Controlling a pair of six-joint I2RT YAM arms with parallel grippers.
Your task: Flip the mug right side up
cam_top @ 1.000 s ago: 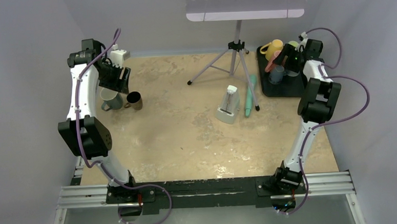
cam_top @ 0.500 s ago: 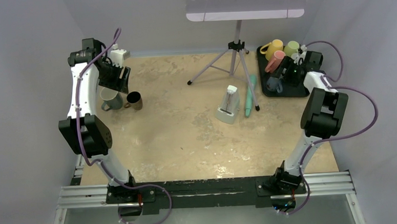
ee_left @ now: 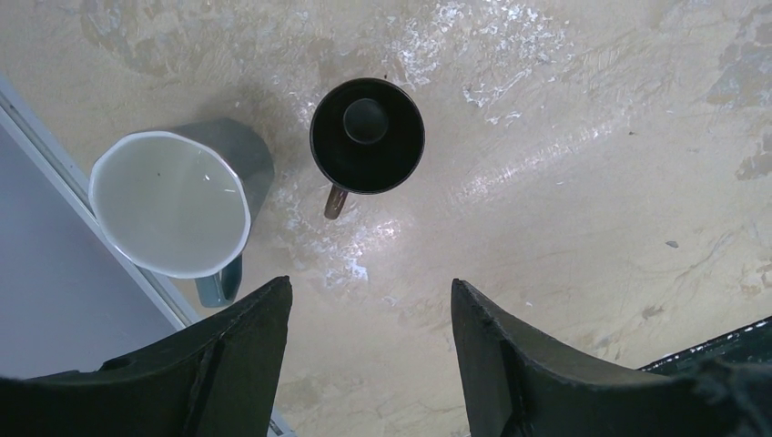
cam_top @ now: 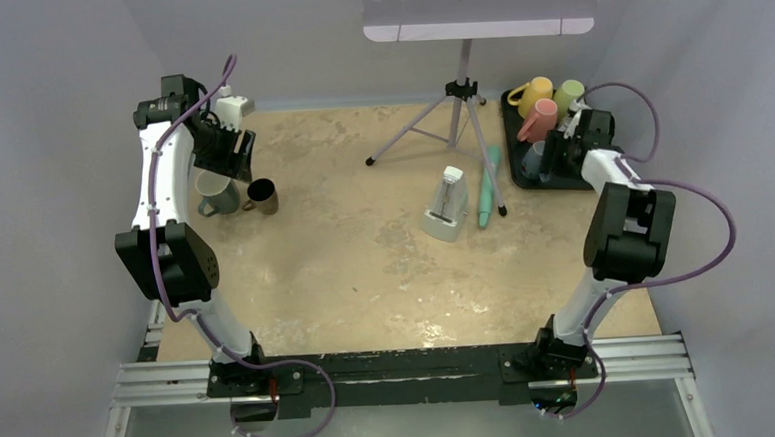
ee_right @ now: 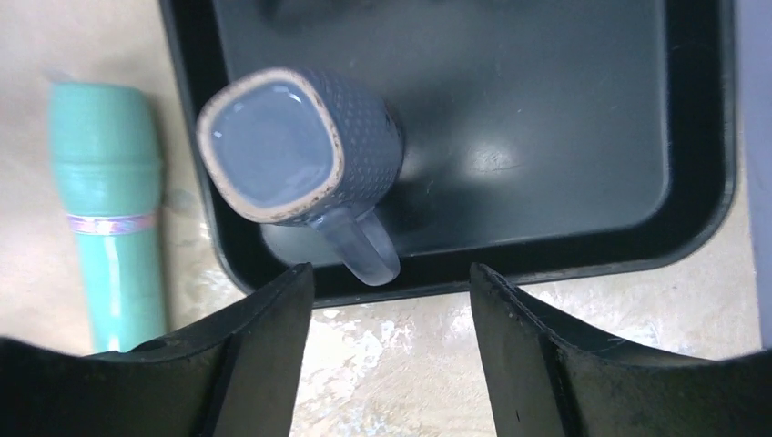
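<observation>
Right now my right gripper (ee_right: 390, 282) hangs spread wide and empty, the upside-down mug (ee_right: 300, 146) in the tray (ee_right: 546, 137) just beyond its fingertips — I'd descend to straddle the dimpled body, handle (ee_right: 364, 250) kept clear.

Robotics laboratory test cell: a left arm (cam_top: 159, 175) and a right arm (cam_top: 630, 231) stand bolted to an aluminium rail (cam_top: 162, 383) along the bottom of the frame, with purple cables (cam_top: 731, 222) looping off their joints. Plain grey walls (cam_top: 41, 177) box in the scuffed beige table (cam_top: 367, 280). At upper centre, a tripod (cam_top: 460, 90) carries a flat light panel (cam_top: 478, 23).
</observation>
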